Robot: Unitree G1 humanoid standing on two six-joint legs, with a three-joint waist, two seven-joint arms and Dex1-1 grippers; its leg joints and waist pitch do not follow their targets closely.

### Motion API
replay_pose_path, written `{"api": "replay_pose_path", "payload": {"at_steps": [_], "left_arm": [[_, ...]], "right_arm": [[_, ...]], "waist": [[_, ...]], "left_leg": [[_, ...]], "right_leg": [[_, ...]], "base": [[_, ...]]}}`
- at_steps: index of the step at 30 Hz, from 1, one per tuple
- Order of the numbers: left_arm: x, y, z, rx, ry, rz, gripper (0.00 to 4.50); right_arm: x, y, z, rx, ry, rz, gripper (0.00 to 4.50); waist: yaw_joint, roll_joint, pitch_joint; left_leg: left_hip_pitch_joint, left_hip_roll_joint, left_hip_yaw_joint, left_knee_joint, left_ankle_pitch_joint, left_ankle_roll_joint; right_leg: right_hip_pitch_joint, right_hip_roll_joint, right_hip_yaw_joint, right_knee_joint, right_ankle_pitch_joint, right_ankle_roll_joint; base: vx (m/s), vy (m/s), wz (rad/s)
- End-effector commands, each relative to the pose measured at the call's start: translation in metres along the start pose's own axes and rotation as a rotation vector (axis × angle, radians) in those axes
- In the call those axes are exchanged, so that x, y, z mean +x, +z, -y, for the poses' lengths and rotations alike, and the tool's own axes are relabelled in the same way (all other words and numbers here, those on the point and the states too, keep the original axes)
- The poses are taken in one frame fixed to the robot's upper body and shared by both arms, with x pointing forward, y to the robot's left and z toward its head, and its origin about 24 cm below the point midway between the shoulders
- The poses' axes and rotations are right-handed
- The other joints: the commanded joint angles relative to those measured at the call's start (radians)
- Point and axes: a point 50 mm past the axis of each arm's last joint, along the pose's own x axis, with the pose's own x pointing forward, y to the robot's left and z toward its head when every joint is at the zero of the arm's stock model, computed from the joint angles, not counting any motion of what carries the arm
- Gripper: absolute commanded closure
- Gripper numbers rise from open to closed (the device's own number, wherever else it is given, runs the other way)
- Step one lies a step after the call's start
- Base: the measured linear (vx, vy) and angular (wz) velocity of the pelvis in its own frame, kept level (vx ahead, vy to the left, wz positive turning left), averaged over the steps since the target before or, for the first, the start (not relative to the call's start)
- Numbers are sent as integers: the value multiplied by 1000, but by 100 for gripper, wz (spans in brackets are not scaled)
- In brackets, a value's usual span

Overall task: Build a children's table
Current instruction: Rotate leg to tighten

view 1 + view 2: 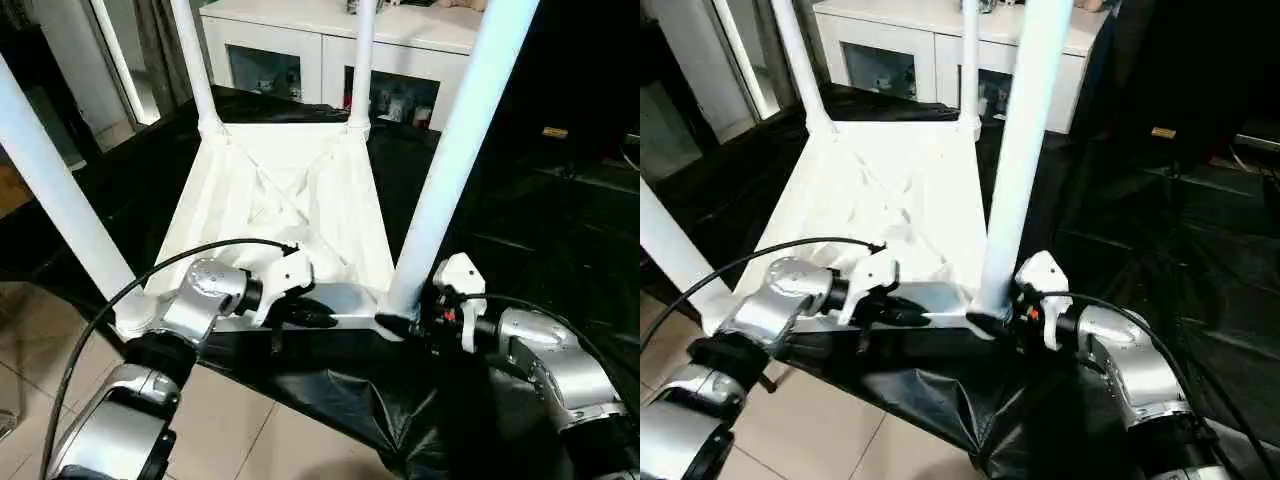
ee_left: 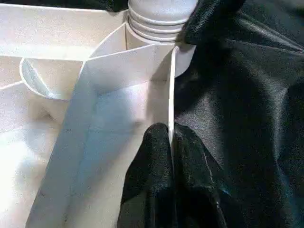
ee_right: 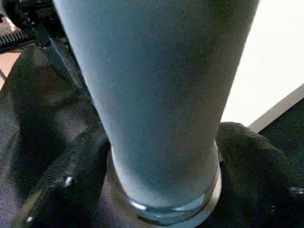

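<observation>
The children's table lies upside down on a black sheet, its ribbed white top (image 1: 290, 190) facing up. Its legs stand upright in the corner sockets: near right leg (image 1: 455, 150), near left leg (image 1: 50, 190), and two far legs (image 1: 195, 60) (image 1: 363, 60). My left gripper (image 1: 310, 318) is shut on the thin near rim (image 2: 171, 95) of the top, one finger (image 2: 152, 156) on each side of the wall. My right gripper (image 1: 400, 322) is at the base of the near right leg (image 3: 161, 95). Its fingers (image 3: 71, 180) stand open on either side of the leg, close to the collar.
A white cabinet with glass doors (image 1: 330, 50) stands behind the table. The black sheet (image 1: 520, 230) covers the work table to the right and hangs over the near edge. Bare tiled floor (image 1: 240, 430) lies below my arms. A black cable (image 1: 130, 290) loops over my left forearm.
</observation>
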Motion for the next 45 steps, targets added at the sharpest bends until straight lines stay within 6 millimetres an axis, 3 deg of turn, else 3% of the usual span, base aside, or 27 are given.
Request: {"api": "replay_pose_path", "payload": {"at_steps": [1,7,12,14,16,17,18,20,21,23,25,26,28,30,34,38,43,45], "left_arm": [[6,-7,10,-75,-56,71,450],[4,-7,12,-84,-60,81,450],[4,-8,12,-83,-42,76,450],[7,-8,9,-85,4,62,450],[18,-7,4,-106,103,56,450],[19,-7,4,-108,109,57,450],[30,-4,0,-122,195,59,450],[35,-2,-1,-124,227,55,450],[38,-2,-2,-123,240,51,450],[49,3,-4,-127,285,40,450],[56,8,-5,-120,306,38,450],[57,9,-6,-119,308,38,450],[59,12,-6,-107,302,42,450],[59,14,-8,-93,303,49,450],[53,11,-7,-82,272,55,450],[42,6,0,-60,155,80,450],[22,-3,10,-37,-16,71,450],[19,-4,10,-38,-25,73,450]], "right_arm": [[2,3,-1,4,11,11,106],[4,4,-2,34,18,34,161],[7,2,-2,53,-10,51,172],[12,1,5,63,-135,67,173],[20,-6,17,91,-400,73,175],[20,-6,18,96,-413,74,175],[27,-10,20,166,-581,90,175],[30,-11,18,199,-626,102,175],[32,-12,16,204,-640,94,175],[43,-12,5,200,-622,86,175],[49,-11,-2,199,-603,92,175],[51,-11,-3,203,-602,97,175],[54,-8,-5,218,-585,124,106],[54,-4,-5,230,-590,157,106],[49,1,-1,170,-573,158,63],[39,8,-5,39,-356,126,57],[20,1,-12,-93,-102,-5,57],[17,1,-12,-90,-73,-8,57]], "waist": [[0,-29,-44],[-1,-30,-45],[-3,-29,-45],[-8,-29,-43],[-19,-29,-39],[-23,-29,-38],[-27,-27,-38],[-24,-29,-41],[-24,-30,-40],[-21,-20,-41],[-16,-23,-41],[-11,-22,-43],[-12,-17,-43],[-11,-18,-43],[-11,-16,-43],[-10,-18,-44],[-8,-16,-45],[-5,-13,-47]], "left_leg": [[5,29,-7,-63,-179,90],[4,29,-6,-61,-157,101],[4,27,-6,-60,-153,101],[1,26,-7,-63,-168,90],[-1,24,-10,-69,-212,45],[-1,23,-12,-72,-220,32],[2,23,-14,-76,-236,7],[15,23,-13,-72,-259,2],[13,22,-13,-72,-258,9],[8,21,-12,-73,-252,25],[8,20,-11,-73,-246,31],[15,21,-9,-69,-244,37],[6,19,-11,-72,-234,45],[8,19,-11,-72,-241,46],[6,21,-14,-75,-250,38],[1,21,-14,-72,-248,55],[0,24,-12,-67,-204,88],[7,28,-8,-63,-187,98]], "right_leg": [[40,-34,17,-65,-165,-242],[42,-34,17,-61,-131,-251],[42,-33,16,-61,-132,-251],[41,-33,16,-64,-159,-246],[36,-35,15,-73,-269,-216],[36,-34,14,-76,-300,-204],[33,-34,15,-80,-344,-183],[27,-33,19,-85,-348,-174],[28,-31,20,-85,-331,-176],[31,-28,20,-82,-276,-178],[31,-27,20,-83,-259,-174],[28,-29,22,-82,-239,-182],[34,-28,20,-81,-223,-186],[33,-29,19,-82,-240,-180],[35,-30,18,-82,-250,-176],[40,-31,18,-80,-227,-177],[44,-32,18,-72,-155,-213],[40,-31,19,-66,-102,-245]], "base": [[0,0,0],[0,0,0],[0,0,0],[0,0,0],[0,0,0],[0,0,0],[0,0,0],[0,0,0],[0,0,0],[0,0,0],[0,0,0],[0,0,0],[0,0,0],[0,0,0],[0,0,0],[0,0,0],[0,0,0],[0,0,0]]}}
